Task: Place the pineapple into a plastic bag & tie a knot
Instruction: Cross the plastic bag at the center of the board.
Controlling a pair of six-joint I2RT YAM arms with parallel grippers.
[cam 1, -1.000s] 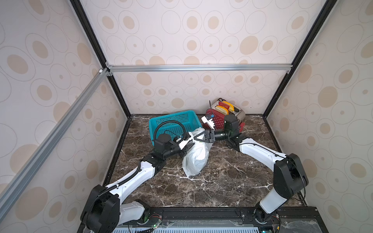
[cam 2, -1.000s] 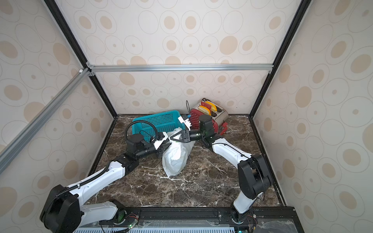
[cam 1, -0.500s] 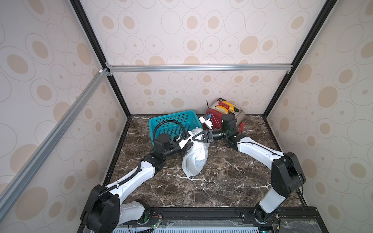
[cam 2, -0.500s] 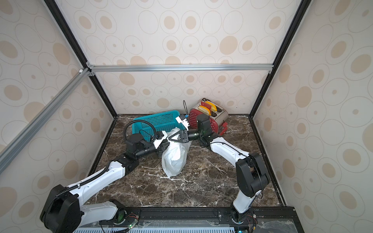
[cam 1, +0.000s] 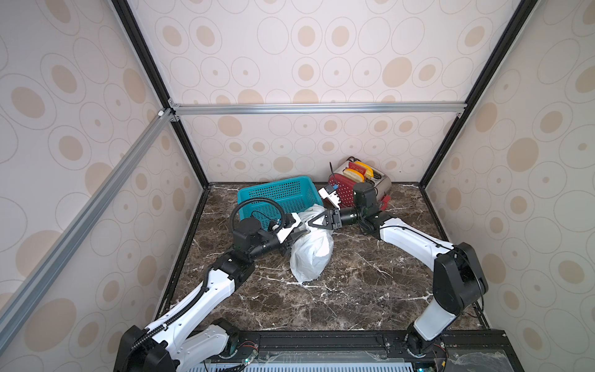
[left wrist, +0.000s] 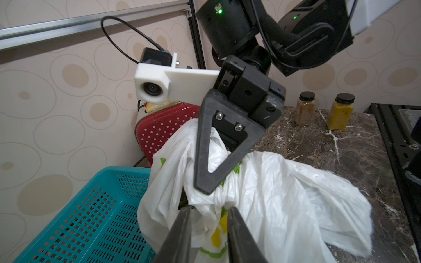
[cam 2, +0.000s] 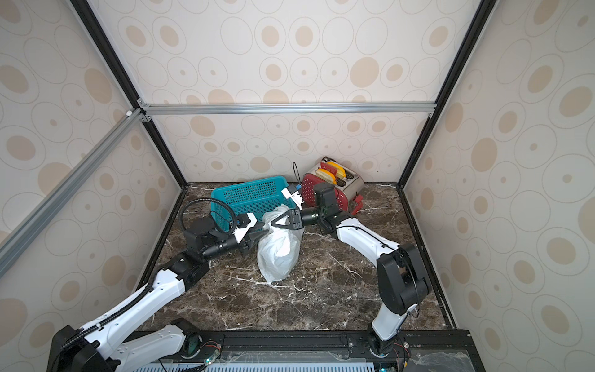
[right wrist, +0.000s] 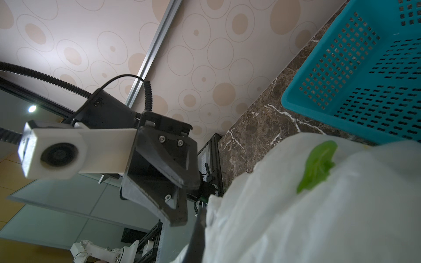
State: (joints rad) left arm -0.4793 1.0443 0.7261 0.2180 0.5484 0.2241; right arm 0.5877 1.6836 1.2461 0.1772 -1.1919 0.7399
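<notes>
White plastic, bulging and rounded, suggests the first half is done: in both top views the plastic bag lies on the marble table, its body below and on the near side of the two pincers, full enough that I judge the pineapple to be inside, though the fruit itself is hidden; no knot shows, so the tying is left; the left pincer comes in low on a long, outstretched arm, the right pincer lies almost level on a bent arm with the elbow held high, and their tips nearly meet at the bag's neck; a teal basket sits just beyond the left pincer; in the left wrist view the left pincer is partly closed with a bunch of lemon-printed plastic in the gap, though whether it pinches yet I cannot tell, while the right pincer, directly ahead of it, is closed to a point on gathered plastic; in the right wrist view the left pincer hangs just beside the bag's crumpled top, and the right pincer lies against that same plastic.
</notes>
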